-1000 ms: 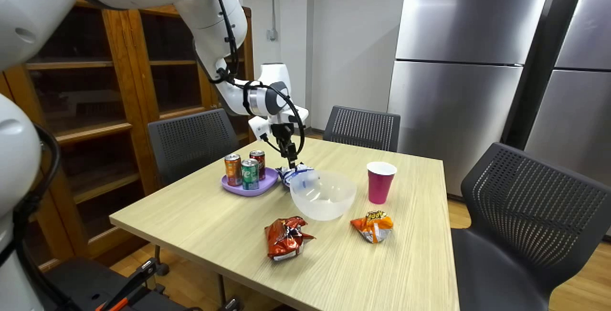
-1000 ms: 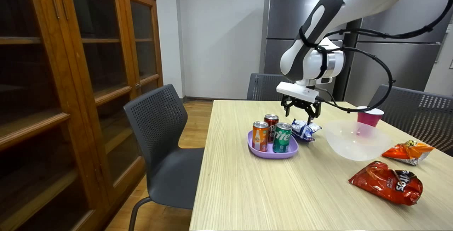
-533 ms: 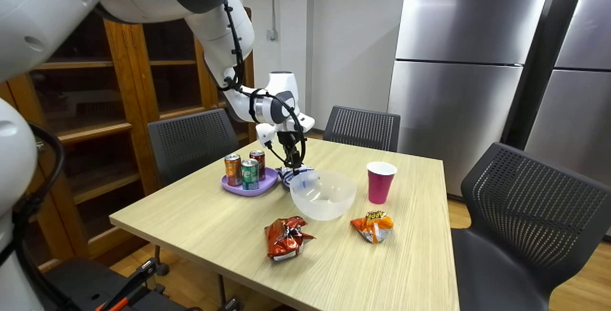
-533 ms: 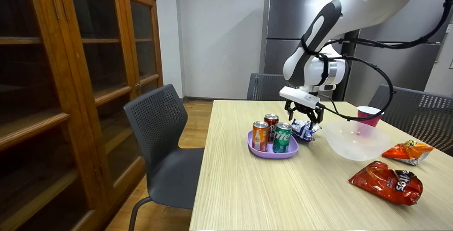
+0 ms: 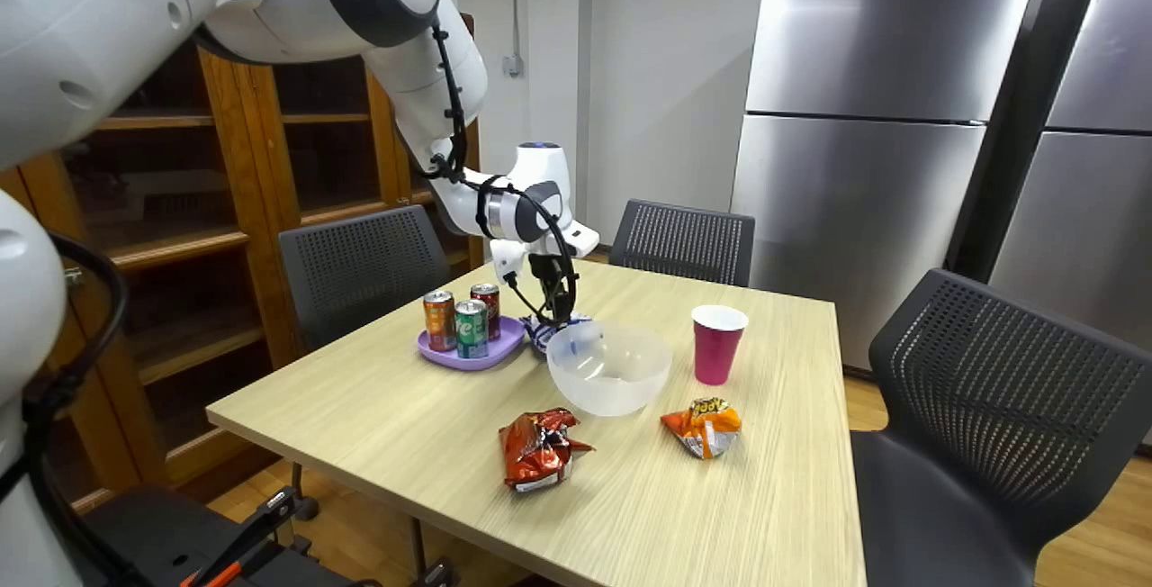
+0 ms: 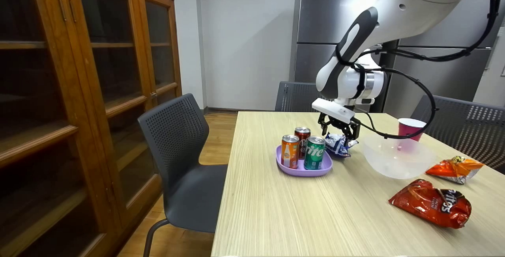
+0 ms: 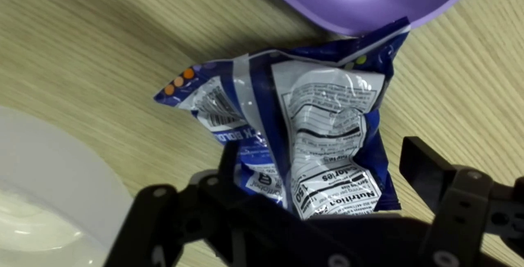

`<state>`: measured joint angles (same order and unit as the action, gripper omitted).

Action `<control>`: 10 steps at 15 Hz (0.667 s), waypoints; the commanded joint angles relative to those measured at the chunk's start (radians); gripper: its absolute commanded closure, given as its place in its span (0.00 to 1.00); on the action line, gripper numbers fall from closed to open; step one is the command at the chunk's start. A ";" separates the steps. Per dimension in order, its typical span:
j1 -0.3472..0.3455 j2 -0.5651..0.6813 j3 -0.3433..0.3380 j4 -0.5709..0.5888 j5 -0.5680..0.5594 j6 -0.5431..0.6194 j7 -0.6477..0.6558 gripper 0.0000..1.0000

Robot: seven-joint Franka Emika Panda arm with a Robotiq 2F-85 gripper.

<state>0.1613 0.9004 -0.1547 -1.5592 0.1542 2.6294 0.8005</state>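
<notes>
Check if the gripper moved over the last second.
Yes. In both exterior views the gripper has come down toward the blue bag and slightly rightward in the picture, judged against the purple tray, which stayed put.

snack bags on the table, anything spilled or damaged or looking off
No spill or clear tear shows. The blue bag by the open jaws is creased, one corner overlapping the purple tray in the wrist view. The red bag and orange bag look crumpled too.
</notes>
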 commanded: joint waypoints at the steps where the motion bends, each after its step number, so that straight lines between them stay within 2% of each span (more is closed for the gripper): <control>1: -0.018 0.022 0.021 0.045 0.022 -0.002 0.015 0.00; 2: -0.019 0.023 0.022 0.046 0.025 -0.002 0.014 0.00; 3: -0.019 0.023 0.022 0.046 0.028 0.001 0.014 0.25; 5: -0.019 0.022 0.024 0.045 0.032 0.003 0.013 0.34; 8: -0.018 0.018 0.024 0.040 0.032 0.006 0.012 0.60; 10: -0.017 0.014 0.022 0.035 0.031 0.008 0.013 0.73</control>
<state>0.1597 0.9096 -0.1511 -1.5404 0.1711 2.6304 0.8006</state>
